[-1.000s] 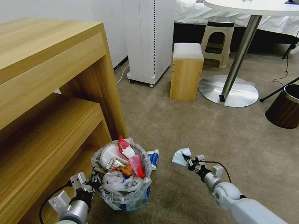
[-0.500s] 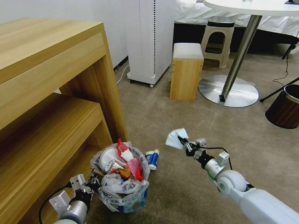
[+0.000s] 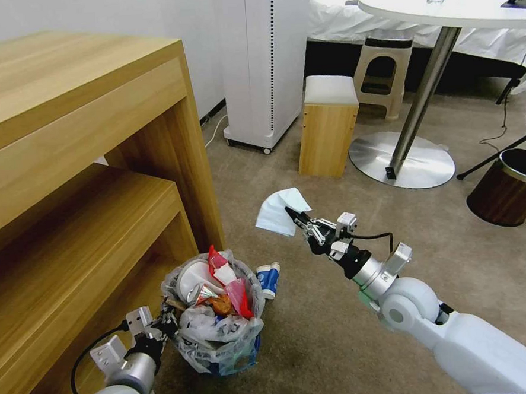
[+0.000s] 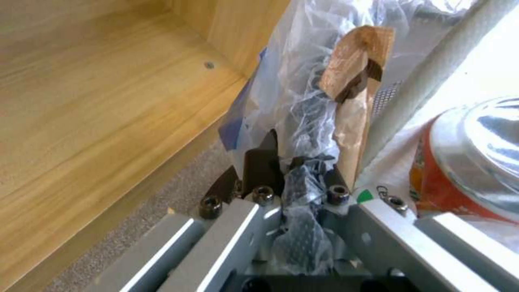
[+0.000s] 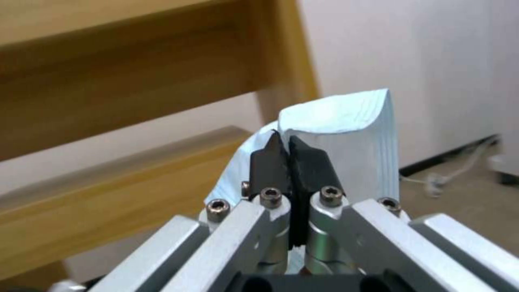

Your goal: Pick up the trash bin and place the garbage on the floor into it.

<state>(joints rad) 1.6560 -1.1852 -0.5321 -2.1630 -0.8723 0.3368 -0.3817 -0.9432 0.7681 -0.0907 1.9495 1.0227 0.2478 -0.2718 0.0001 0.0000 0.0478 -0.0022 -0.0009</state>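
Cup (image 3: pixel 268 279) btwn bin (image 3: pixel 218 318) & right claw (image 3: pixel 295 217).

Floor: beige short-pile carpet (image 3: pixel 342 323).
Nine o'clock: light wooden desk (image 3: pixel 64 144) with lower shelf.
Twelve o'clock: white tower appliance (image 3: pixel 266 60) on castors, against white wall (image 3: pixel 85 11).
One o'clock: wooden stool (image 3: pixel 328 124), plastic stool (image 3: pixel 383 71), white-sheeted bed (image 3: pixel 347 13).
Two o'clock: round white table (image 3: pixel 453 4) on steel pedestal, dark brown bin (image 3: pixel 509 188).

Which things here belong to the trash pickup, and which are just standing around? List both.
Job: trash bin, held by left gripper; face mask in right gripper; blue-white cup on floor.

Standing around: brown bin, wooden stool, round table.
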